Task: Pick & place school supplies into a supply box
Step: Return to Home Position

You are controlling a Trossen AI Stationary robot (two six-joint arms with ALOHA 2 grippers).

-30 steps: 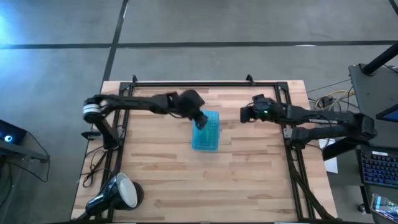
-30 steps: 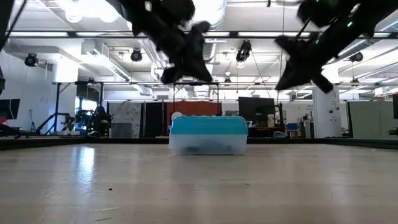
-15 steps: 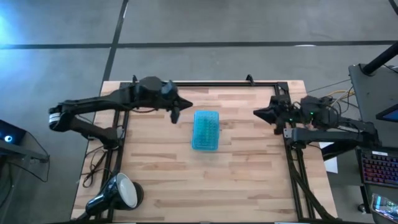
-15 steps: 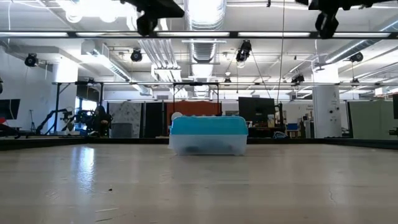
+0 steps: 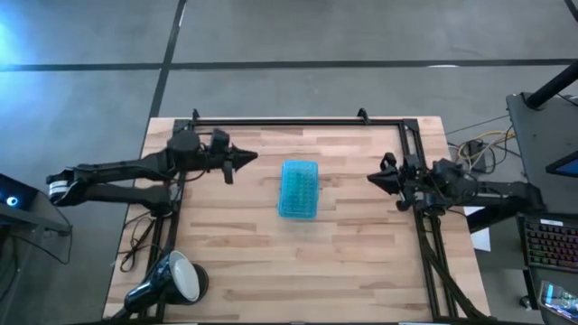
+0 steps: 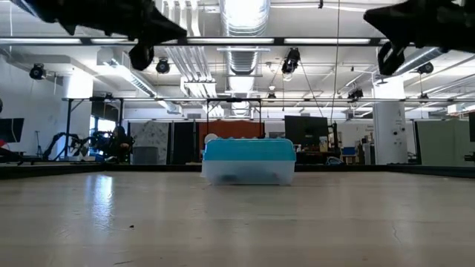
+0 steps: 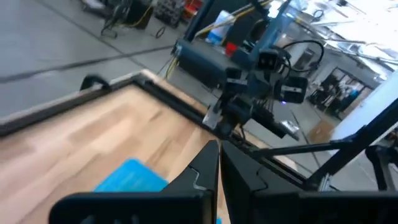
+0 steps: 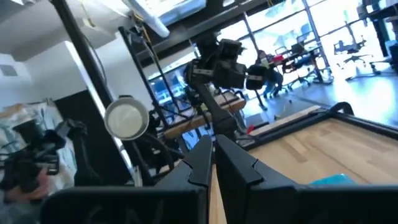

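The supply box (image 5: 299, 189) lies flat in the middle of the table with its turquoise lid on the clear tray (image 6: 248, 173). It also shows in the left wrist view (image 7: 132, 176) and the right wrist view (image 8: 333, 180). No pens, pencils or scissors lie loose in view; only a dim dark shape shows through the tray. My left gripper (image 5: 242, 161) hangs shut in the air left of the box, pointing toward it (image 7: 217, 163). My right gripper (image 5: 375, 178) hangs shut near the right rail, also pointing at the box (image 8: 211, 155). Both are well above the table (image 6: 141, 55) (image 6: 387, 59).
A black-and-white round lamp (image 5: 176, 278) lies at the table's near left corner. A black metal frame (image 5: 298, 121) runs along the far edge and down both sides. Bare wood lies all around the box.
My left gripper has drawn back from the box's far left corner, rising and moving toward the table's left edge. My right gripper has pulled back toward the right edge. The box has stayed where it was.
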